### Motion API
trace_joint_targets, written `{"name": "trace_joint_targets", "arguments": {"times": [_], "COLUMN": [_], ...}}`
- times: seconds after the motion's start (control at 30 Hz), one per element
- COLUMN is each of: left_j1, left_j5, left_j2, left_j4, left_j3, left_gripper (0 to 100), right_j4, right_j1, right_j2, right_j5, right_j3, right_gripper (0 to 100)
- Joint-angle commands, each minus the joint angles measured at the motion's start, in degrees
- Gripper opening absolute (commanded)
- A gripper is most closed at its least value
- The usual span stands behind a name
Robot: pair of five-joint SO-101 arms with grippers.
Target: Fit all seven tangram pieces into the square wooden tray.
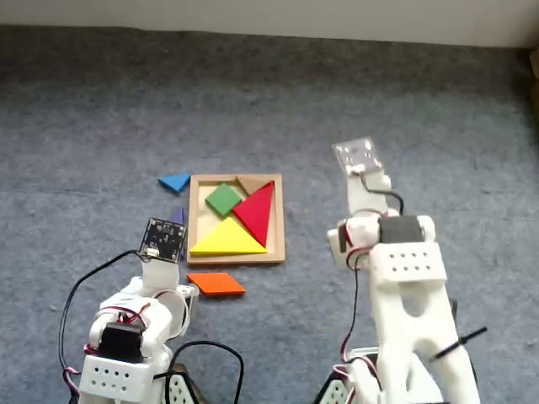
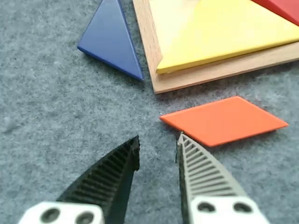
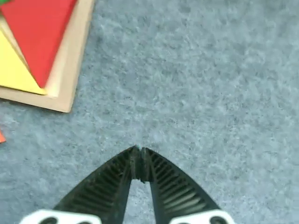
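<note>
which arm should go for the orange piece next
Left. The left gripper hangs open right beside the orange piece on the carpet. The right gripper is shut over bare carpet on the other side of the tray.

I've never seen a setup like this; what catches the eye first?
The bright colours: a wooden tray on grey carpet holds a yellow triangle, a red triangle and a green square. Just outside its edge nearest the arms lies an orange parallelogram, with the left pincer open beside its corner. The right pincer is shut above the carpet.
</note>
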Motion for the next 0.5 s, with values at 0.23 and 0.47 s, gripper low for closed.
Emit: {"name": "trace_joint_targets", "arguments": {"times": [0.23, 0.47], "left_j1": [0.9, 0.9], "left_j5": [0.4, 0.4], "left_j2": [-2.1, -2.1], "left_j4": [0.2, 0.2], "left_j3": [1.1, 1.1], "left_gripper": [15, 15], "right_j4": [-17.3, -26.6], "right_j1": [4.3, 4.5], "right_j2": [-12.1, -21.1], "right_j5": [-3.2, -6.1], "right_j3": [25.7, 39.5], "right_gripper": [0.6, 0.5]}}
